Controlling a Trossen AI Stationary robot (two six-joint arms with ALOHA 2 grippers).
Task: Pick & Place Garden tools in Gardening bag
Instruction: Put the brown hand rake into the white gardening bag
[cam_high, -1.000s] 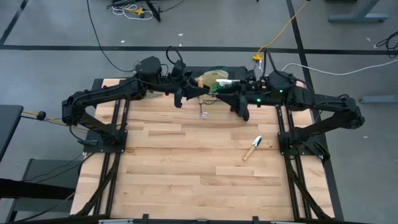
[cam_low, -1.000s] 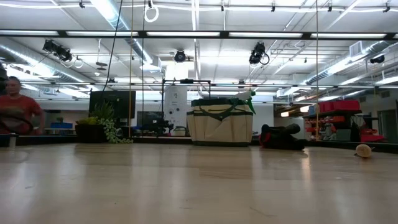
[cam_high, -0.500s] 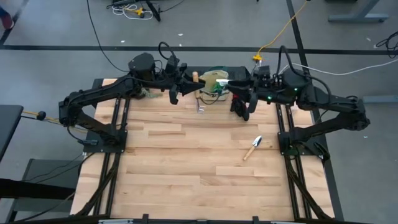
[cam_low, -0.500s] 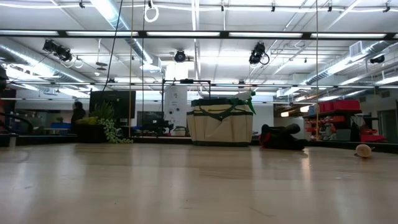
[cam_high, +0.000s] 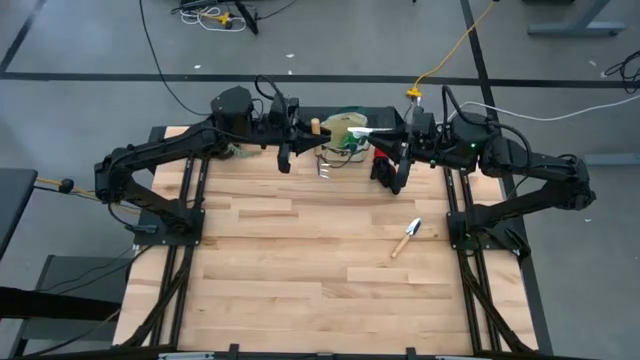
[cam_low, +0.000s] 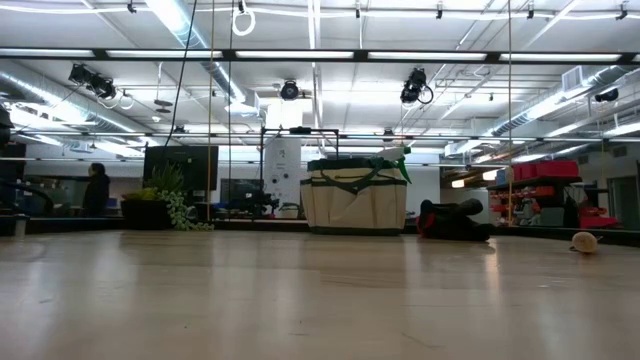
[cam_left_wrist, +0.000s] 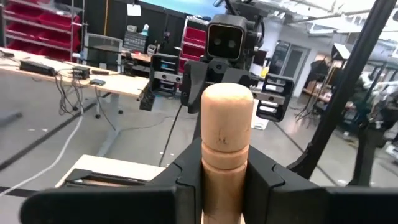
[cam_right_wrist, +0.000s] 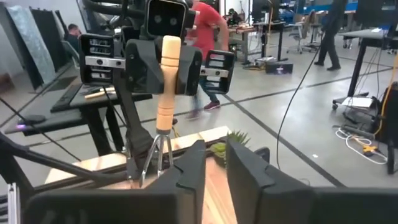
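Two dark arms meet above the far edge of the wooden tabletop (cam_high: 300, 250). The left tool (cam_left_wrist: 227, 177) is pinching the wooden handle of the hand rake (cam_high: 322, 165), its two fingers (cam_left_wrist: 186, 180) pressed against the handle on either side. The rake hangs upright, handle end up and metal tines down, as the right wrist view shows (cam_right_wrist: 163, 118); in the high view it sits just left of the gardening bag (cam_high: 345, 130).

The right tool (cam_right_wrist: 210, 163) is raised on the right side of the bag, facing the left arm and the rake. Its fingers (cam_right_wrist: 245, 168) stand close together with a narrow gap between them, and nothing is seen held in that gap.

The bag stands upright at the far middle of the tabletop; the low view shows its beige cloth wall with dark green trim and handles (cam_low: 355, 200), and a green item (cam_low: 400, 160) sticking up at its top right corner.

The trowel (cam_high: 406, 238) lies flat on the right half of the tabletop, well apart from the bag and nearer than both tools, with its silvery blade pointing far and right. A dark glove (cam_low: 452, 220) lies on the tabletop just right of the bag. A small leafy plant (cam_low: 165, 205) stands far left.
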